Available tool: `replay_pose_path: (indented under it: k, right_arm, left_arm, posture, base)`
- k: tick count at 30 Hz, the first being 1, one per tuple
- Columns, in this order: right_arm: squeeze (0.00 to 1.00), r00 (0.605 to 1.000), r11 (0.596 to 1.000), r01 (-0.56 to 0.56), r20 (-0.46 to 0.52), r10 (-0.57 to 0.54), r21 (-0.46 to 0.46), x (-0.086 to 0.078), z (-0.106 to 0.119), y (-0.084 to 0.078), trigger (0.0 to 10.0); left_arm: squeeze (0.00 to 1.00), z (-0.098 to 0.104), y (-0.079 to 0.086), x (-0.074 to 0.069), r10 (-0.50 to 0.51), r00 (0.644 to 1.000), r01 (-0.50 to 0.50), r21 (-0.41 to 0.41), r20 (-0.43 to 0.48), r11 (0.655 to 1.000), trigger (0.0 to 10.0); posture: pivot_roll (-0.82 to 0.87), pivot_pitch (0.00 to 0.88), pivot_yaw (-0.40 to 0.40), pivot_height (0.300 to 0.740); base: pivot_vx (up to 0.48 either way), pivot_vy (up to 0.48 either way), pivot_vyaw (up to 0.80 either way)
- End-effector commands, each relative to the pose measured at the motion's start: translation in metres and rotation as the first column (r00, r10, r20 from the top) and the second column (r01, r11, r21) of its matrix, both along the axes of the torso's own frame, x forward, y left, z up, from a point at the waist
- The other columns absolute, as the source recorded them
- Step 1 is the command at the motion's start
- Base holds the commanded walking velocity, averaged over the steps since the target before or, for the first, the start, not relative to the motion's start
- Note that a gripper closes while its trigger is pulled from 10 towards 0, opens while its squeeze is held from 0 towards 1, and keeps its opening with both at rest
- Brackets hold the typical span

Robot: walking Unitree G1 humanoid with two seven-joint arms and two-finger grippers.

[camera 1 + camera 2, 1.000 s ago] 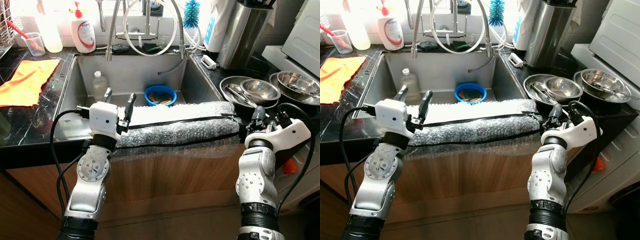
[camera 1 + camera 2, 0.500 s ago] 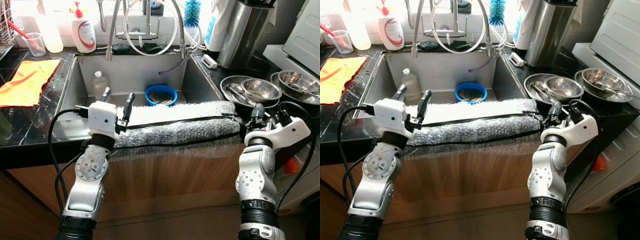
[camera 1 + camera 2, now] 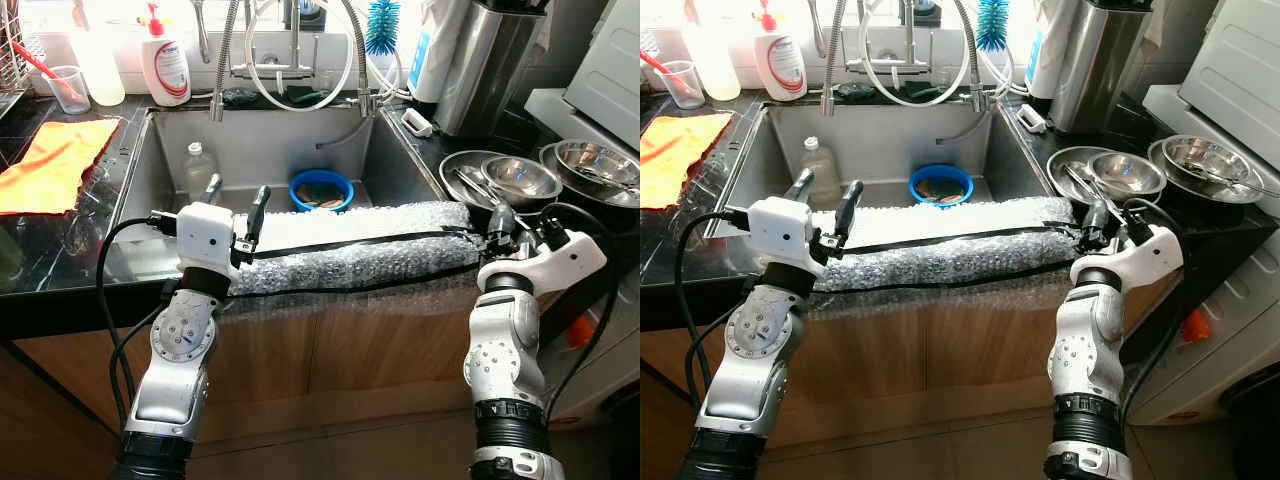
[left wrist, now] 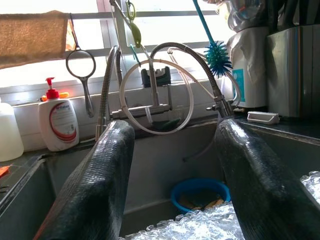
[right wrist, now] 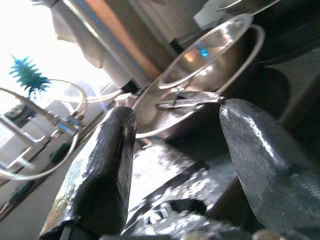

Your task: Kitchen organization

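Observation:
A steel sink (image 3: pixel 150 190) holds a blue bowl (image 3: pixel 320 189) with scraps in it and a clear plastic bottle (image 3: pixel 199 170). A roll of bubble wrap (image 3: pixel 350 250) bound with black tape pads the sink's front edge. My left gripper (image 3: pixel 237 195) hovers open over the wrap's left end, pointing into the sink; its wrist view looks between the fingers (image 4: pixel 95 185) at the blue bowl (image 4: pixel 200 192). My right gripper (image 3: pixel 520 225) stands open at the wrap's right end, just in front of the steel bowls (image 3: pixel 520 178), and its fingers (image 5: pixel 100 185) frame a bowl holding tongs (image 5: pixel 200 85).
An orange cloth (image 3: pixel 50 165) lies on the black counter at the left. A soap bottle (image 3: pixel 166 62), a measuring cup (image 3: pixel 68 88) and a blue brush (image 3: pixel 382 25) stand behind the sink. A tall steel canister (image 3: pixel 490 65) and another steel bowl (image 3: pixel 598 165) are at the right.
My right arm has shifted a little to the left, toward the right end of the bubble wrap. The left arm has stayed where it was.

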State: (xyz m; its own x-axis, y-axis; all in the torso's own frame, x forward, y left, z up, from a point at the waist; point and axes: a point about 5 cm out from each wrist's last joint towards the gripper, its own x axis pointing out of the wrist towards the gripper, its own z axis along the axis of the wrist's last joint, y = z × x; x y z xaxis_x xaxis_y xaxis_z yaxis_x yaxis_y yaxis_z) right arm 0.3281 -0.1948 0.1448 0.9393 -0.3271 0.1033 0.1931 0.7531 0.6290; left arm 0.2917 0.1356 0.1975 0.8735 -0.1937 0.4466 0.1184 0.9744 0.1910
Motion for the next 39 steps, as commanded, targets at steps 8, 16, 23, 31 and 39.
replay_pose_path:
  k: [8, 16, 23, 31, 39]
  right_arm:
    - [0.0, 0.998, 0.998, -0.06, 0.023, 0.06, -0.032, 0.004, 0.006, 0.012, 10.0]
    - [0.0, 0.999, 0.998, -0.021, -0.033, 0.019, -0.054, 0.001, -0.002, 0.009, 10.0]
    - [0.0, 0.998, 0.995, 0.002, -0.066, -0.009, -0.096, 0.0, -0.005, 0.005, 10.0]
    - [0.0, 0.995, 0.992, -0.016, -0.097, 0.003, -0.127, -0.001, -0.011, 0.009, 10.0]
    - [0.0, 0.991, 0.989, 0.054, -0.115, -0.07, -0.136, -0.006, -0.013, 0.003, 10.0]
  left_arm:
    - [0.0, 0.002, -0.001, 0.002, -0.006, 1.0, 0.006, 0.0, -0.003, 1.0, 10.0]
    - [0.0, 0.001, -0.001, 0.002, -0.005, 1.0, 0.005, 0.001, -0.008, 1.0, 10.0]
    - [0.0, 0.001, -0.002, 0.002, -0.008, 1.0, 0.008, 0.001, -0.008, 1.0, 10.0]
    - [0.0, 0.001, -0.004, 0.002, -0.015, 1.0, 0.015, 0.009, -0.004, 1.0, 10.0]
    - [0.0, 0.002, -0.005, 0.001, -0.014, 1.0, 0.014, 0.007, -0.003, 1.0, 10.0]
  posture:
    - [0.04, 0.0, -0.058, 0.74]
    - [0.04, 0.0, -0.061, 0.74]
    - [0.04, 0.0, -0.062, 0.74]
    - [0.04, 0.0, -0.066, 0.74]
    - [0.04, 0.0, -0.069, 0.74]
  base:
    - [0.0, 0.0, 0.0]
    - [0.0, 0.0, 0.0]
    - [0.0, 0.0, 0.0]
    - [0.0, 0.0, 0.0]
    - [0.0, 0.0, 0.0]
